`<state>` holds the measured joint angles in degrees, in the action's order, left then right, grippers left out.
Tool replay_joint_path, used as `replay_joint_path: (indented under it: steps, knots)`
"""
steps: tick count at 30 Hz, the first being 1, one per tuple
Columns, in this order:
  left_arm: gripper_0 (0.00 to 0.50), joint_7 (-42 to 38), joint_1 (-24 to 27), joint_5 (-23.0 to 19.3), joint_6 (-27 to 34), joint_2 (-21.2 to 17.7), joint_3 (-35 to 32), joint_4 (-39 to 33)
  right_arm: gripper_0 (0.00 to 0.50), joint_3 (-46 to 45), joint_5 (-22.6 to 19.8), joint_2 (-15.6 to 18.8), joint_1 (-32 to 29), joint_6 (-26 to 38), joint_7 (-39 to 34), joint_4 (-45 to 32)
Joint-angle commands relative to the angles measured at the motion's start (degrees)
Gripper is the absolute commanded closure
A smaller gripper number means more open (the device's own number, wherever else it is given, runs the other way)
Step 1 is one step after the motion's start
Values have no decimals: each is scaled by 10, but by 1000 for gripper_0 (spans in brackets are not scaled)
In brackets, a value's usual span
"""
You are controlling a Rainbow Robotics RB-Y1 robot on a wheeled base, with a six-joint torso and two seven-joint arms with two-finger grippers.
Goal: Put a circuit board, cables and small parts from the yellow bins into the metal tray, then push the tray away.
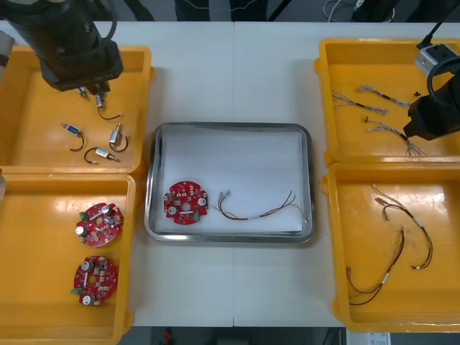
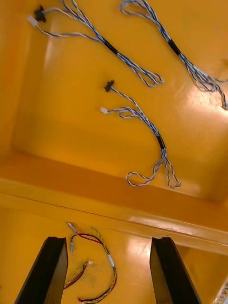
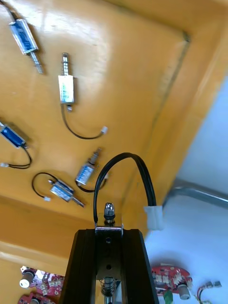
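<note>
**Left gripper clamped on a small part over the upper-left bin**

In the upper left of the front view, the left gripper (image 1: 93, 90) hangs above the upper-left yellow plastic bin (image 1: 136, 86). Its black fingers are closed tight on a small silvery metal part (image 3: 109, 213). In the left wrist view a looped black lead (image 3: 124, 159) arches up from that part and ends in a white plug. Other loose small metal parts (image 1: 108, 144) lie on the bin's floor below the gripper.

The right gripper (image 2: 109, 244) sits at the right edge of the front view, over the upper-right yellow bin (image 1: 359, 65). Its fingers stand wide apart with nothing between them. In the right wrist view, thin red and yellow cables (image 2: 95, 266) lie near the fingers. Twisted blue and white cables (image 2: 142, 118) lie beyond the bin wall.

In the middle of the front view, the shiny rectangular metal tray (image 1: 154, 180), white inside, rests on the light table (image 1: 230, 86). In its lower left part lies a round red circuit board (image 1: 185, 202). Just to the board's right is a thin red and yellow tray cable (image 1: 262, 212), which does not touch it. The lower-left yellow bin (image 1: 43, 215) holds two more red boards (image 1: 99, 223).
</note>
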<state>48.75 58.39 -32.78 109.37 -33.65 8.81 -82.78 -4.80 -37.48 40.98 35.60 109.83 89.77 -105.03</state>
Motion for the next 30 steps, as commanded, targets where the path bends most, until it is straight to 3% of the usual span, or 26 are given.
replay_joint_path:
  steps: [1, 11, 30]
  knots:
    - [500, -74, -5, -15, 6, 32, 29, -58, 0, -19, 16, 24, 31, 2, 35, 47]
    - [500, -88, -31, -29, 6, 72, 78, -121, 0, -20, 46, 23, 57, 2, 102, 121]
    - [500, -88, -88, -11, -92, 86, 194, -121, 0, -22, 43, 23, 81, -132, 168, 243]
